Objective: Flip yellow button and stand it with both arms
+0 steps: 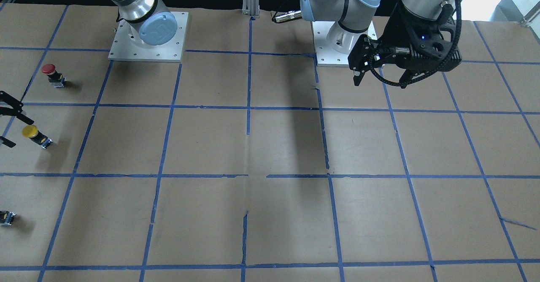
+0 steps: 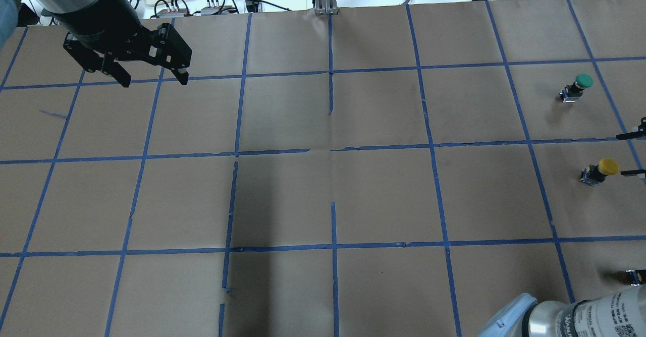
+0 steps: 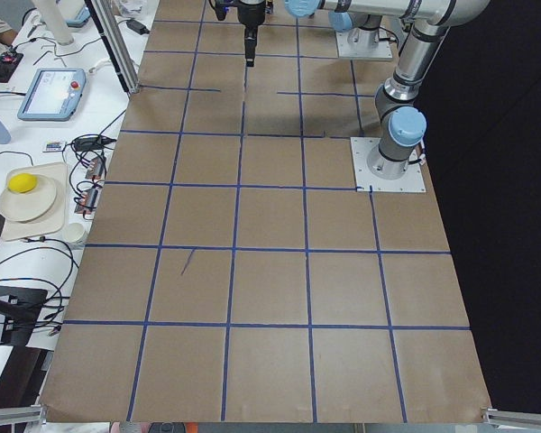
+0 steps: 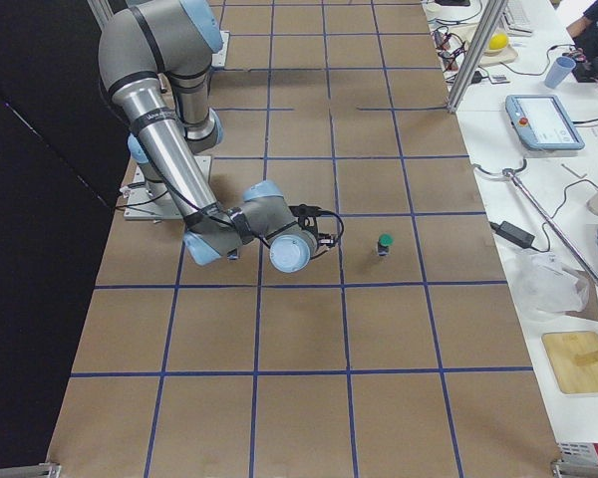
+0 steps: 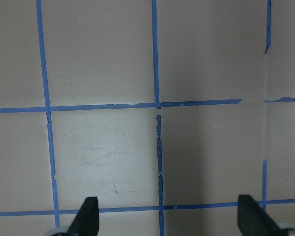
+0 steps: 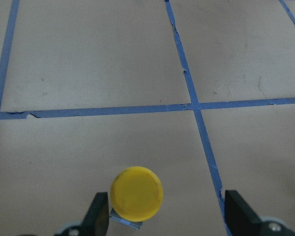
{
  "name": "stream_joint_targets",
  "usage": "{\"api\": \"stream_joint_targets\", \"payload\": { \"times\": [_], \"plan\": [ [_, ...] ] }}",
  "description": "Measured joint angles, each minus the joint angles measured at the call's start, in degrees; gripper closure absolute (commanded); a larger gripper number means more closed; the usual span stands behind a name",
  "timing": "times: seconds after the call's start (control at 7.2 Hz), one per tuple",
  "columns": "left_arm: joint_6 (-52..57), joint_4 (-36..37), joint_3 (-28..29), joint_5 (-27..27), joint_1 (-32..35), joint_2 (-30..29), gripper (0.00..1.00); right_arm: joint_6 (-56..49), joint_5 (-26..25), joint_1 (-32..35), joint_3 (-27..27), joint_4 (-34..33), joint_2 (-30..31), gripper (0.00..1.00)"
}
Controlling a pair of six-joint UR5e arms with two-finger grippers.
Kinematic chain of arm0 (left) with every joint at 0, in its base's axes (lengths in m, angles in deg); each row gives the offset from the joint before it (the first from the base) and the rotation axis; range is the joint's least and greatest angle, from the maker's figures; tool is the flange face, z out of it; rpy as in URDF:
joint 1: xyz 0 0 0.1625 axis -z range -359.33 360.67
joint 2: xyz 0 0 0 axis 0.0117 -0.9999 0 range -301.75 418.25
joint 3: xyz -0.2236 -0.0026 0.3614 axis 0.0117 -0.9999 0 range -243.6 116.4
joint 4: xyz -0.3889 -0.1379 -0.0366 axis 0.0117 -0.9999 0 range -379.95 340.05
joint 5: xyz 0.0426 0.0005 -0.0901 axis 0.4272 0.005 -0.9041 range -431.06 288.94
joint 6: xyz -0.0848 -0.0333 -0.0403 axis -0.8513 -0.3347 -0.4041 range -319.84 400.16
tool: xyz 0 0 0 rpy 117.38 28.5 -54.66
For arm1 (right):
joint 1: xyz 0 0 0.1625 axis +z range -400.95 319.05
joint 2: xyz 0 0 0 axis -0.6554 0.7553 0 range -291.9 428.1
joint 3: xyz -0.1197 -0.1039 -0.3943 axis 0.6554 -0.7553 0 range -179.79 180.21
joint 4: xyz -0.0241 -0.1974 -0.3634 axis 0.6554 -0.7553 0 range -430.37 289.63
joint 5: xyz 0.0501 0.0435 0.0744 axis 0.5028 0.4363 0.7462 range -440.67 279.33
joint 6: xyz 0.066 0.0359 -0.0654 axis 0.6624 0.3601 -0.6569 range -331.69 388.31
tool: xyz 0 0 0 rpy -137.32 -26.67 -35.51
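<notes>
Right gripper (image 6: 166, 196) is spread wide with nothing in its grasp. The yellow button (image 6: 136, 194) shows at the bottom of the wrist frame, between the fingers and close to the left-hand finger (image 6: 96, 216), its round cap facing the lens. Overhead, the button sits at the right edge, mid-height, on the bench (image 2: 328, 201). I can't tell whether it stands straight or tilts. Left gripper (image 2: 154, 80) hangs in the upper left of the overhead frame, also spread wide and empty, above the bench. Another capped button (image 2: 578, 86) sits higher up the right edge. There's lettering on the right arm (image 2: 580, 319) at lower right, too small to read.
</notes>
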Motion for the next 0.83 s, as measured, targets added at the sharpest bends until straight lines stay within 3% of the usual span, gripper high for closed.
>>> {"api": "stream_joint_targets", "payload": {
  "times": [0.42,0.56,0.83],
  "plan": [
    [0.0,0.1,0.0,0.0,-0.1,-0.1,0.00,15.0,-4.2,0.3,-2.0,4.6,7.1,0.07],
    [0.0,0.1,0.0,0.0,-0.1,0.0,0.00,23.6,-4.4,1.3,-2.1,4.7,10.3,0.02],
    [-0.1,0.1,0.3,0.0,-0.1,0.0,0.00,46.2,-5.4,7.4,-2.1,4.0,16.7,0.00]
  ]
}}
